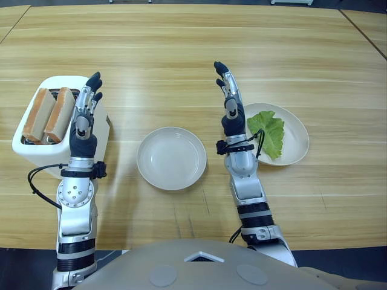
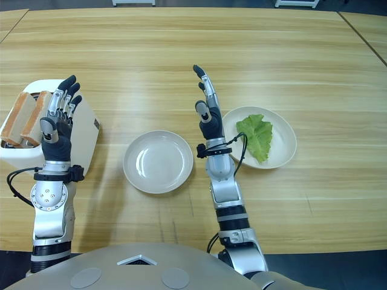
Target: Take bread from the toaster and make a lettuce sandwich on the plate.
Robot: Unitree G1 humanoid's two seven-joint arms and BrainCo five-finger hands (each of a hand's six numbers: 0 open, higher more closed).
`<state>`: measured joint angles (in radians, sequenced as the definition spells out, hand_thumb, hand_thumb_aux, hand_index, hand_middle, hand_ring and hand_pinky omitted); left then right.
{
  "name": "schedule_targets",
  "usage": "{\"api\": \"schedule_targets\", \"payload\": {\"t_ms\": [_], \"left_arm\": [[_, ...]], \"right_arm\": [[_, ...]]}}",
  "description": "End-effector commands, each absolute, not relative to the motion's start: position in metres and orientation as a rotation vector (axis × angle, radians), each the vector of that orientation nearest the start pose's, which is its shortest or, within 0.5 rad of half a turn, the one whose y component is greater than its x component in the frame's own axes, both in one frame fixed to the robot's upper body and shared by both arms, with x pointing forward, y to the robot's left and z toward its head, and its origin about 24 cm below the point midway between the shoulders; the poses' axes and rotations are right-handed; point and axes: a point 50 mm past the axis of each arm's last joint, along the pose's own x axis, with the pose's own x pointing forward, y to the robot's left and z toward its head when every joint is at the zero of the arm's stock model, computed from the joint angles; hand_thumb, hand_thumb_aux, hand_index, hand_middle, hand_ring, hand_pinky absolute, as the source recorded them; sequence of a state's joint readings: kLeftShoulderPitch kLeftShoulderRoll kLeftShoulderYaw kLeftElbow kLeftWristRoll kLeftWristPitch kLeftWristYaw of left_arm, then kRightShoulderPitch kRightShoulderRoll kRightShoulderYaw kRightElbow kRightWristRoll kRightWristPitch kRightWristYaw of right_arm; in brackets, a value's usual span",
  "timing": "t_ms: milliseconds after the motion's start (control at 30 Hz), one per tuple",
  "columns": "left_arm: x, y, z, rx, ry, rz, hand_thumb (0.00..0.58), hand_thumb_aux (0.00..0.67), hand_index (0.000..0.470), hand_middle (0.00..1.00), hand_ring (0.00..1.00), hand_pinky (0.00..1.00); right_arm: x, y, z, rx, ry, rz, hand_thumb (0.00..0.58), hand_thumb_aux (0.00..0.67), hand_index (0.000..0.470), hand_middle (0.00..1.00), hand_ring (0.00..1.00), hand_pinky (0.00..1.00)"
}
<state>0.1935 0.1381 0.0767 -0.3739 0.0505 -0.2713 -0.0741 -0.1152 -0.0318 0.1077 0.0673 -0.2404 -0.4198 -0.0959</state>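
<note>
In front of me is a pale plank table (image 1: 181, 54). Directly on it sit a white toaster (image 1: 30, 151) at my left, a plate (image 1: 172, 158) in the middle and a second plate (image 1: 299, 142) at my right. At the far right corner is what may be a neighbouring table (image 1: 370, 24).

The left forearm (image 1: 77, 199) and right forearm (image 1: 245, 178) both stretch forward, well apart. The left hand (image 1: 84, 121) is upright, fingers extended and close together, holding nothing. The right hand (image 1: 229, 103) is upright too, fingers straight, empty, tilted slightly leftward.
</note>
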Motion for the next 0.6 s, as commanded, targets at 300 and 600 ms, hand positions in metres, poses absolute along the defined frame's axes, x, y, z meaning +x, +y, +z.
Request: {"api": "schedule_targets", "payload": {"t_ms": [300,600], "left_arm": [[0.196,0.201,0.153,0.375,-0.612,0.075,0.000,0.000,0.000,0.00,0.00,0.00],[0.161,0.299,0.246,1.342,-0.638,0.323,0.000,0.000,0.000,0.00,0.00,0.00]], "right_arm": [[0.263,-0.116,0.090,-0.241,-0.471,0.099,0.000,0.000,0.000,0.00,0.00,0.00],[0.263,-0.115,0.089,-0.243,-0.473,0.100,0.000,0.000,0.000,0.00,0.00,0.00]]}}
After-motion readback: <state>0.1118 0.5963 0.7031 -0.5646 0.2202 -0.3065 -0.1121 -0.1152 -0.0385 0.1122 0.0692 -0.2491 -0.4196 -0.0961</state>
